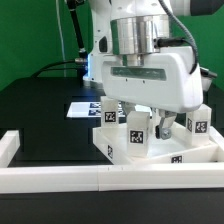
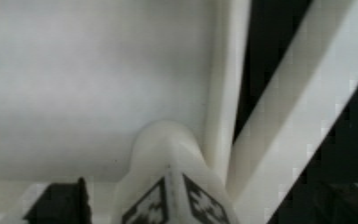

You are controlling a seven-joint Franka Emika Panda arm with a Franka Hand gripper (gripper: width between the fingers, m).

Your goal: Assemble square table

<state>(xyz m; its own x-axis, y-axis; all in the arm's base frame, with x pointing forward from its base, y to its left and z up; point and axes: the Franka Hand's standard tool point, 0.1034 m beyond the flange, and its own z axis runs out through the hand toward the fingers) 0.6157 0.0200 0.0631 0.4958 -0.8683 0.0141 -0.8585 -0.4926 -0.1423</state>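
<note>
I read no text or numbers, only black-white tags on the legs (image 1: 137, 134) and marker board (image 1: 85, 108).

Arm lowered, wrist vertical, fingers (image 1: 131, 113) downward

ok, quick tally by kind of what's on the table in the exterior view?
Square slab: 1
Tagged legs: 3 clearly seen; a fourth may be hidden
Border wall: 1
Marker board: 1
Total: 6
</note>
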